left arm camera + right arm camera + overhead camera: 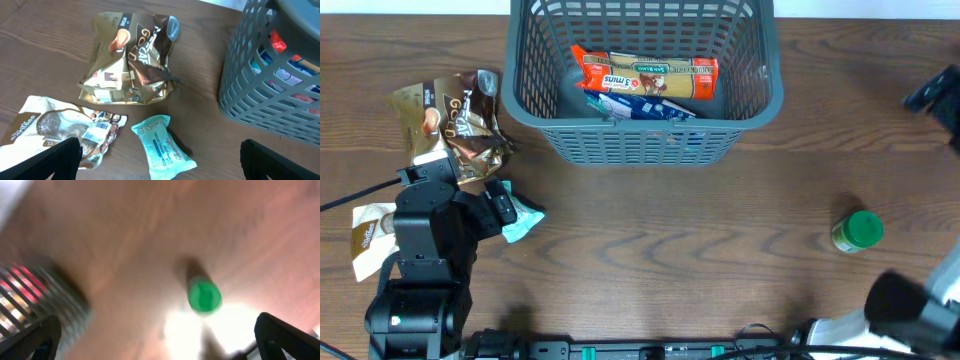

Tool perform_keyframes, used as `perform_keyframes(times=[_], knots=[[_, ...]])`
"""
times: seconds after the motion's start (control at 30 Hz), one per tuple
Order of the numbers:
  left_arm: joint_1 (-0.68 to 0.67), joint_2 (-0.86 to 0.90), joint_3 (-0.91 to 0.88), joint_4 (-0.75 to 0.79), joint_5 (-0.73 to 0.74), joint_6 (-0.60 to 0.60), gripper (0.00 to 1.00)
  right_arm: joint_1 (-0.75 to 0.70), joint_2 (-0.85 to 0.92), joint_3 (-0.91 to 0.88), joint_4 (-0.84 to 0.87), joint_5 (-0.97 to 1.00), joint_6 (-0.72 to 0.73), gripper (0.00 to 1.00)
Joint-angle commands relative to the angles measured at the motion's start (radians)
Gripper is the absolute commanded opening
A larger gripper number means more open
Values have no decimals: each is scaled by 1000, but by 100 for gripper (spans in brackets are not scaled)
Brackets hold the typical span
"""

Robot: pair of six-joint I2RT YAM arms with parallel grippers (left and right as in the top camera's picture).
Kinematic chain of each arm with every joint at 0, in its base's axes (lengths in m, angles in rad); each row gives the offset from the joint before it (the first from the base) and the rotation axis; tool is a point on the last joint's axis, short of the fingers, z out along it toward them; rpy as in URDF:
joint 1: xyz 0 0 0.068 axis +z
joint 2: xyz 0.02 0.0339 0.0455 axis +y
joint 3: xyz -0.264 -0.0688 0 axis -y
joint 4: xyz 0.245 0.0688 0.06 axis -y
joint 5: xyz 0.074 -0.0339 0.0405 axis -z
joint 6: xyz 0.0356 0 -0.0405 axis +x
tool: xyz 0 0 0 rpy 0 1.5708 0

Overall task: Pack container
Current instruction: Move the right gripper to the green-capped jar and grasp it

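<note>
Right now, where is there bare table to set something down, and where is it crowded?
Widest bare table: the stretch in front of the container, between the teal packet and the green-lidded jar. Right of the container is bare too. Crowded: the left side, where the gold bag, white pouch and teal packet cluster.

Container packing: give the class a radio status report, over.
Left gripper open, over teal packet. Right gripper open, empty, green-lidded jar below. Container holds orange packet and blue packet. Nothing blocking.
</note>
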Motion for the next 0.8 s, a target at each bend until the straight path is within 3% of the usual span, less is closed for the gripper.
perform_keyframes(times=[0.0,0.2,0.37,0.77], knots=[[5,-3,24,0,-4,-6,98,-3,-108,-192,24,70,7,99],[5,-3,24,0,-5,-5,98,-1,-179,-581,250,72,30,99],[5,-3,24,0,-5,-5,98,-1,-177,-797,445,75,38,99],[5,-3,24,0,-5,-5,99,-3,-175,-1120,787,100,65,99]])
